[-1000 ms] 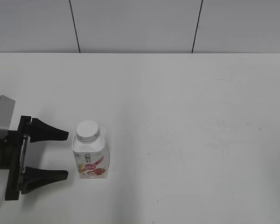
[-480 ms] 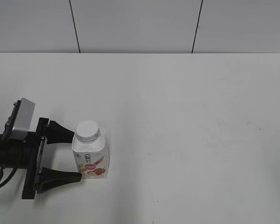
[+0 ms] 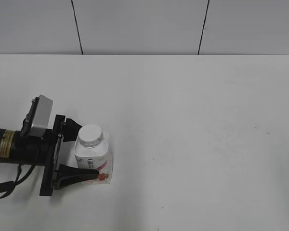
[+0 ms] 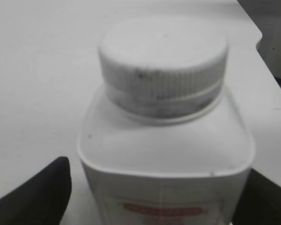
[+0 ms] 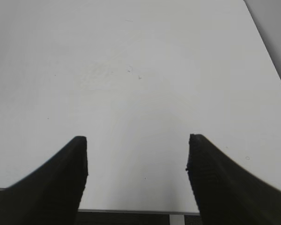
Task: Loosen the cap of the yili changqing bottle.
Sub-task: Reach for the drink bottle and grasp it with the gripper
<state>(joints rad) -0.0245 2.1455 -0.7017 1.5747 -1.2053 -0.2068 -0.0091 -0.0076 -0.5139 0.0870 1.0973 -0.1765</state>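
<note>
Left gripper spread wide around the yili changqing bottle — clamp the body squarely, below the cap.

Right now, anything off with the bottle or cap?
Mostly fine: bottle stands upright, cap seated, nothing spilled. Only oddity: dark grime specks on the cap's ribbed rim and neck ring, seen in the left wrist view.

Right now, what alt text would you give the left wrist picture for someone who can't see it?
A small white bottle with a ribbed white screw cap fills the frame, standing on a white table. A black gripper finger sits on each side of its body; contact isn't clear.
</note>
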